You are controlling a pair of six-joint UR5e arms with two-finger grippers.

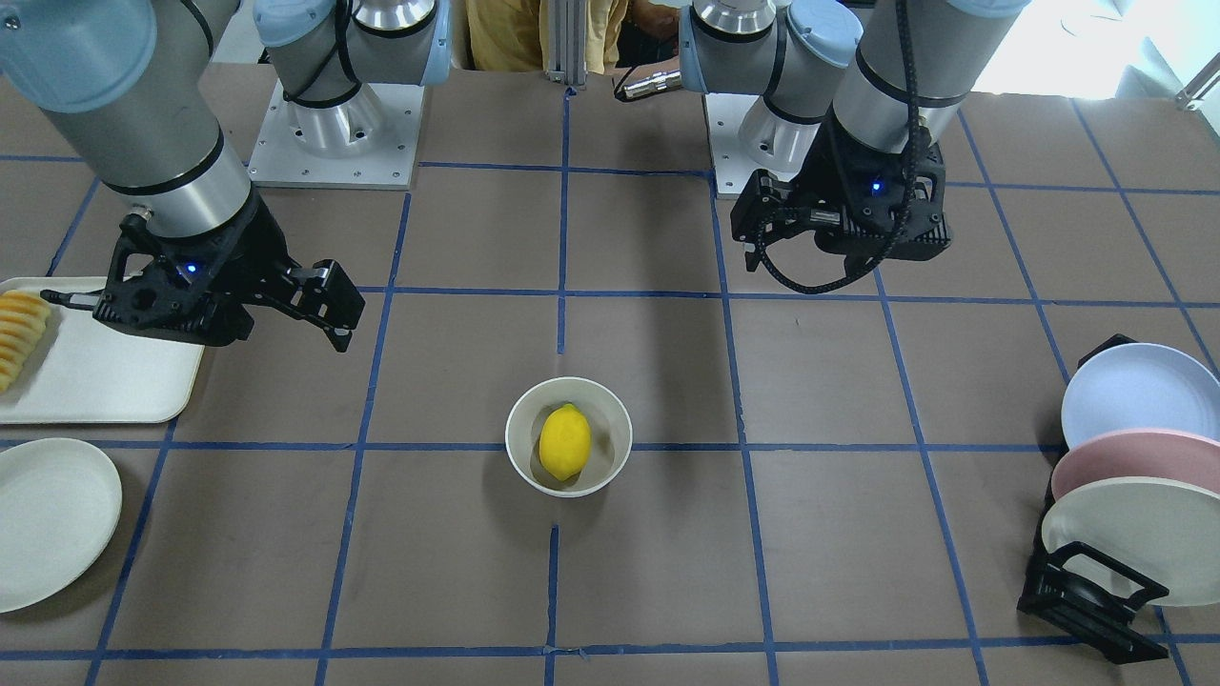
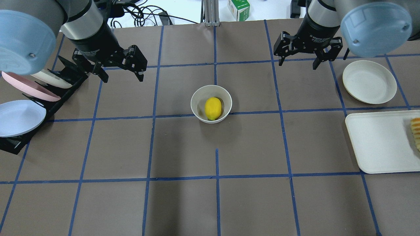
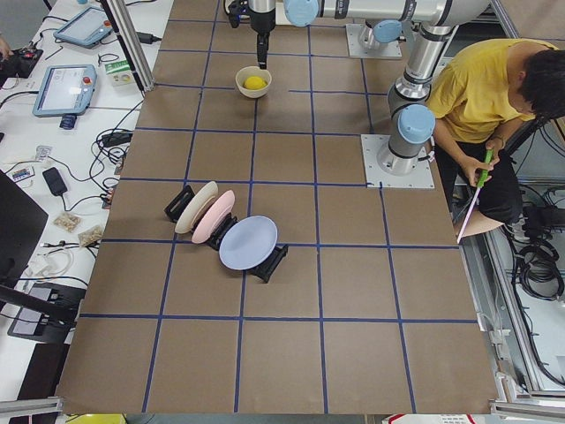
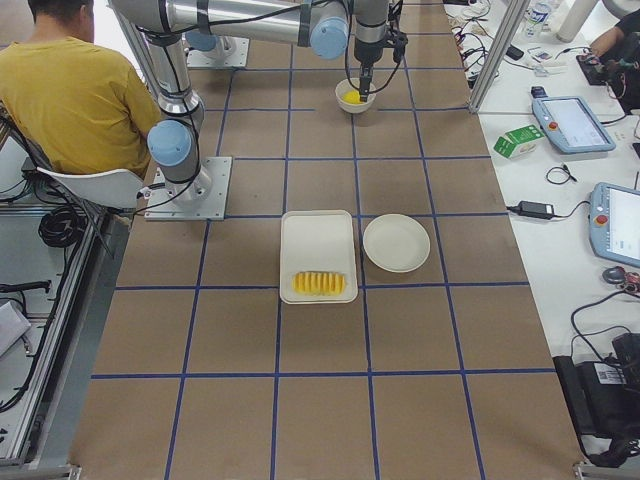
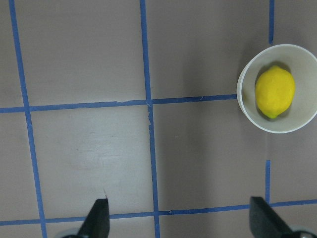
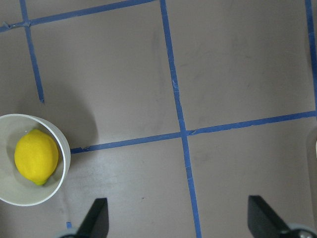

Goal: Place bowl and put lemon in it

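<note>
The off-white bowl point(image 2: 197, 105) stands upright at the table's middle with the yellow lemon point(image 2: 213, 108) lying inside it. Both show in the front view, bowl point(image 1: 522, 448) and lemon point(image 1: 564, 441), in the left wrist view, bowl point(image 5: 247, 106) and lemon point(image 5: 275, 91), and in the right wrist view, bowl point(image 6: 29, 196) and lemon point(image 6: 35, 156). My left gripper point(image 2: 123, 73) point(image 1: 758, 233) is open and empty, raised, away from the bowl on its left. My right gripper point(image 2: 298, 62) point(image 1: 338, 305) is open and empty, raised, away on the bowl's right.
A black rack point(image 2: 19, 144) with three plates stands at the table's left side. A white plate point(image 2: 369, 82) and a white tray point(image 2: 377, 144) with orange-yellow sliced food point(image 2: 416, 131) lie at the right. A person in yellow point(image 3: 481, 97) sits behind the robot's bases.
</note>
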